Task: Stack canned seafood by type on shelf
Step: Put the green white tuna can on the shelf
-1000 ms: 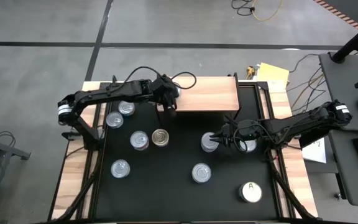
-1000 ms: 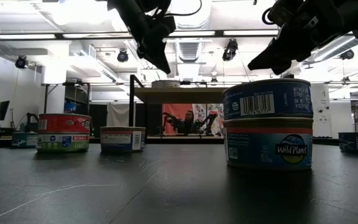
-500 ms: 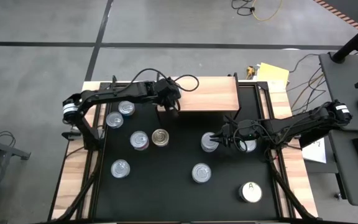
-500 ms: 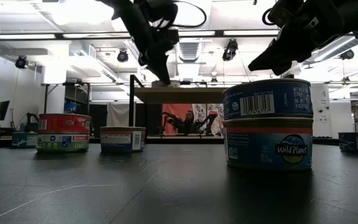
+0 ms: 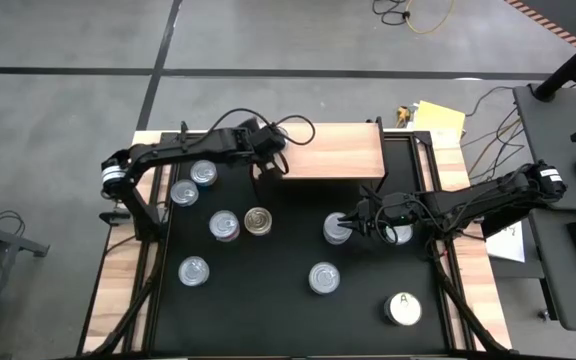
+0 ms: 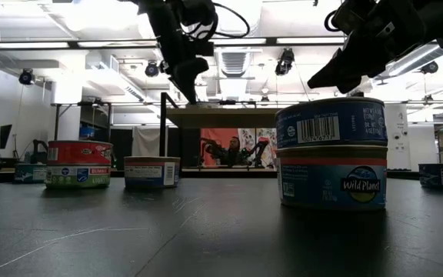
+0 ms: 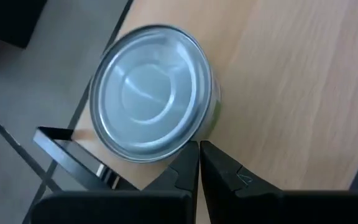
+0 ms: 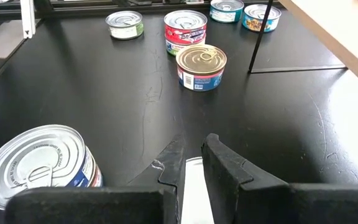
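We locate the left gripper (image 5: 272, 163) above the left end of the shelf (image 5: 338, 150), its fingers (image 7: 219, 168) pressed together and holding nothing, just beside a silver-topped can (image 7: 151, 93) standing on the shelf near its edge. We locate the right gripper (image 5: 353, 222) low over the black tabletop (image 5: 288, 315), fingers nearly together and holding nothing, above a can whose lid shows between them, beside another silver-topped can (image 5: 336, 229). The remaining cans stand scattered on the tabletop, including a gold-topped can (image 5: 258, 220) and a white-topped can marked "A" (image 5: 403, 308).
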You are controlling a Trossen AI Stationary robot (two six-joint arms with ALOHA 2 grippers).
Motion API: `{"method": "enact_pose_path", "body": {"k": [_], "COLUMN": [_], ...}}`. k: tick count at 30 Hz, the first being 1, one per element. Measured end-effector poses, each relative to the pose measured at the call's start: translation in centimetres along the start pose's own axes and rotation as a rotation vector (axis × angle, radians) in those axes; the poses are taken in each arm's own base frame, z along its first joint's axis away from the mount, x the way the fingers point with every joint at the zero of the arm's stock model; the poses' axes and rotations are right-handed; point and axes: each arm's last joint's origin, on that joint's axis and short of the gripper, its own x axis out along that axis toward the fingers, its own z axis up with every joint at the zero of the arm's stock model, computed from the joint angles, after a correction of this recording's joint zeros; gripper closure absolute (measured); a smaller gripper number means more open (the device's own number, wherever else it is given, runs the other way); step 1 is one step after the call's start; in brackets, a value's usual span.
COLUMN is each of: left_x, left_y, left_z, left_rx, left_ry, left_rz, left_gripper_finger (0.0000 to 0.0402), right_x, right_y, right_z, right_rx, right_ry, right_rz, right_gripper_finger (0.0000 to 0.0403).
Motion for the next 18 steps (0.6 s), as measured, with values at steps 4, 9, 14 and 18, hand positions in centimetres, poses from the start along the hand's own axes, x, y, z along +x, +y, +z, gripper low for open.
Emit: {"method": "enact_pose_path", "body": {"k": [4,9,14,18], "left_x": [-0.9,-0.7,0.5,1.7], "left_y": [0.7,3.0,4.6,4.4], "left_z": [1.4,2.1,1.7,1.5], "left_rx": [-0.006,-0.054,-0.120,-0.117], "left_ry": [-0.086,-0.128,-0.115,-0.079], "left_rz": [-0.042,-0.052,-0.151,-0.152], "left_gripper_finger": [0.0401,0.0401,0.0401,0.0401], "right_x": [0.0,0.0,0.0,0.0], "right_y": [0.0,0.0,0.0,0.0], "right_z": [0.0,0.0,-0.1,-0.1], "right_rx": [-0.001,-0.001,-0.002,-0.002], "right_ry": [0.001,0.001,0.004,0.006], "right_rz": [0.000,0.000,-0.001,-0.001], "right_gripper_finger": [0.0360,0.0360,0.0360,0.0360]}}
